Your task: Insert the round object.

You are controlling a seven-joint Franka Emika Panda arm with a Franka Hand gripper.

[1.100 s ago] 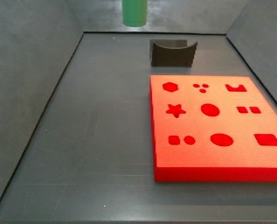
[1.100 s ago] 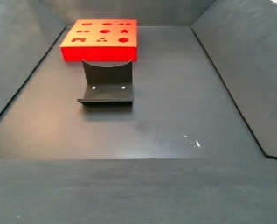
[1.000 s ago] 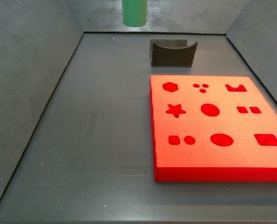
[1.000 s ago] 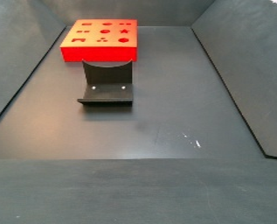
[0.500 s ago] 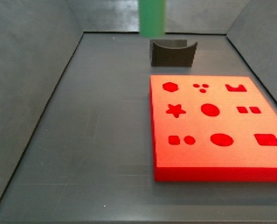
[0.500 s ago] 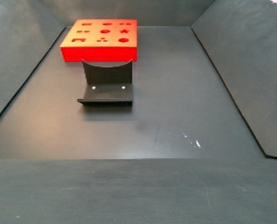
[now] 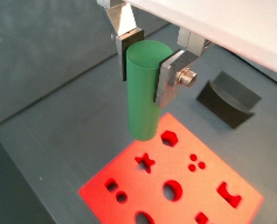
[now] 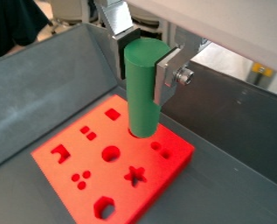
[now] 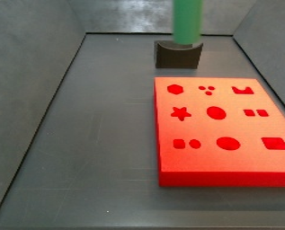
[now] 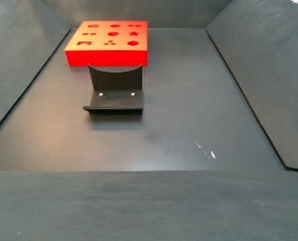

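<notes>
The round object, a long smooth green cylinder, shows in both wrist views (image 7: 143, 92) (image 8: 144, 87). My gripper (image 7: 148, 68) (image 8: 147, 66) is shut on its upper end and holds it upright in the air, with the fingers (image 7: 171, 77) pressed on both sides. In a side view the cylinder (image 9: 187, 20) hangs down from the upper edge, over the fixture (image 9: 178, 56), and the gripper is out of view above it. The red board (image 9: 223, 135) (image 10: 108, 42) (image 7: 176, 175) (image 8: 106, 162) lies flat with several shaped holes, including round ones (image 9: 216, 112). The cylinder's lower end is clear of the board.
The dark fixture (image 10: 114, 92) (image 7: 231, 94) stands on the floor just beyond one short end of the board. Grey walls enclose the dark floor (image 10: 151, 141) on all sides.
In the side view the green cylinder has moved to the right and lower, from left of the fixture to over it. The board and fixture have not moved.
</notes>
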